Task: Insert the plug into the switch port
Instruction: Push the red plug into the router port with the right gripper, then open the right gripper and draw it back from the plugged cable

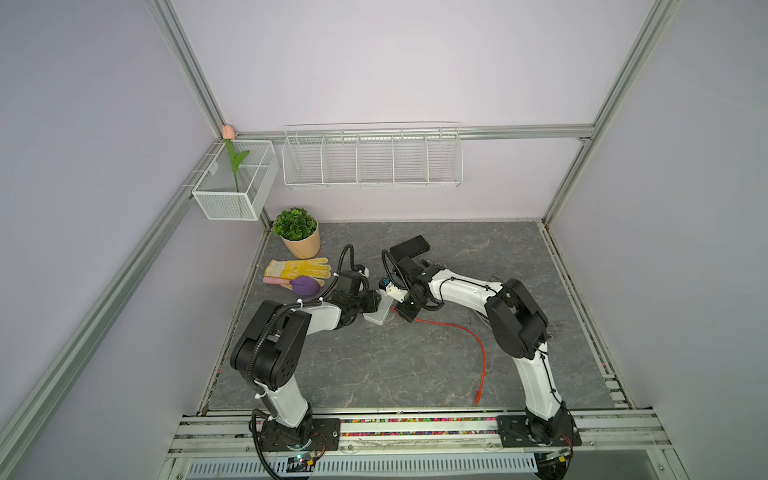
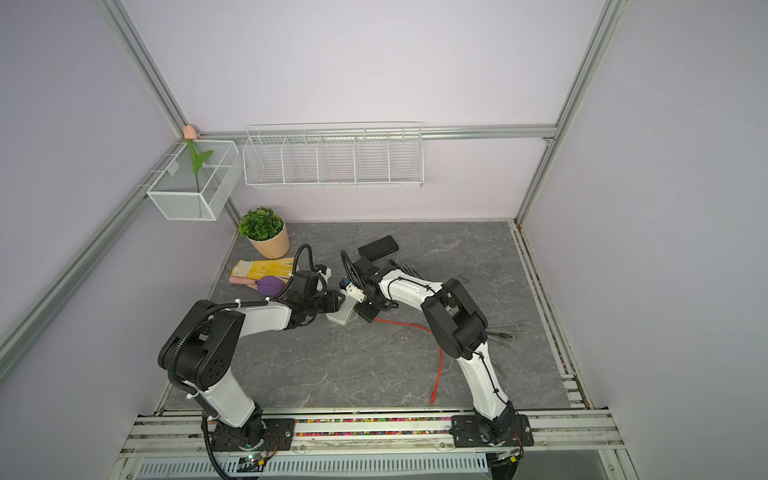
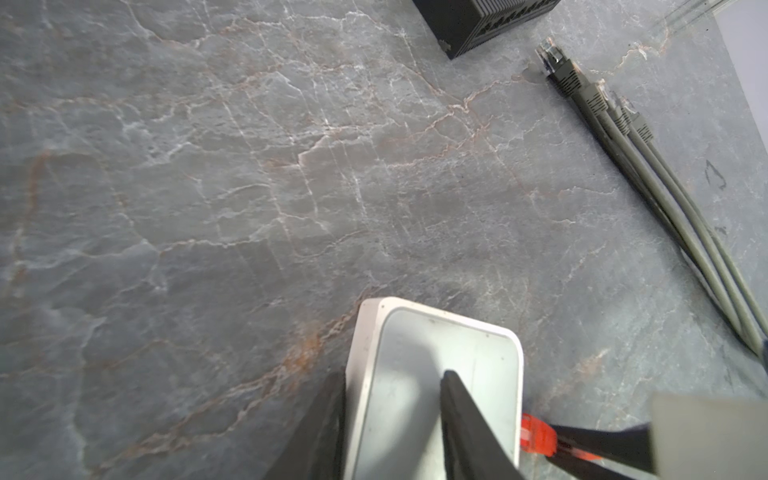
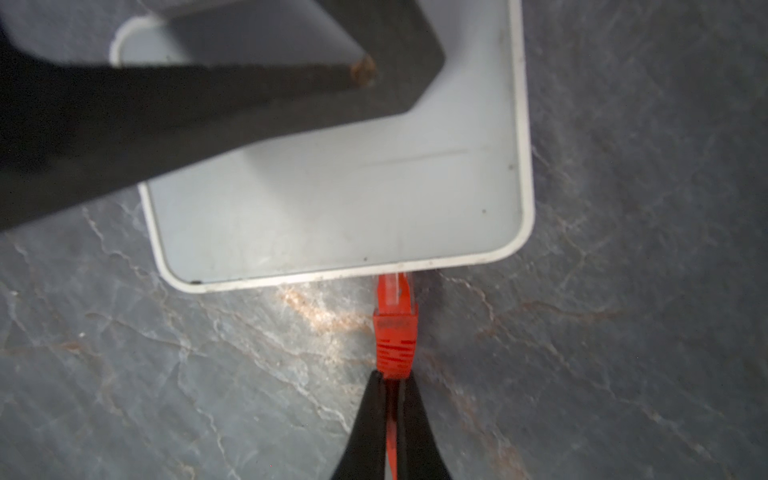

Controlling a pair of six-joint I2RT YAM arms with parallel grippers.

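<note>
The orange plug point(image 4: 395, 332) sits directly ahead of the right gripper point(image 4: 392, 380). That gripper's two black fingers are pinched tight on the orange cable point(image 4: 390, 453) just behind the plug's ribbed boot. The plug's clear tip meets the side wall of the white switch point(image 4: 353, 199). The port itself is hidden under the switch's rim, so how far in the tip sits cannot be told. The left gripper point(image 3: 392, 374) stands partly spread and clamps the switch, one finger along its outer wall and the other across its flat grey face. The switch is near the middle of the worktop point(image 1: 395, 374), slightly toward its left edge.

Both wrist views show the plug at the wall; in both top views the right wrist covers the plug. Both top views show the cable curving away to a free end near the worktop's front edge. The left wrist view adds a bundle of grey cables point(image 3: 665, 199) and a corner of a black box point(image 3: 478, 25).

The switch is a smooth, round-cornered slab. The worktop is grey with pale, marble-like veins.
</note>
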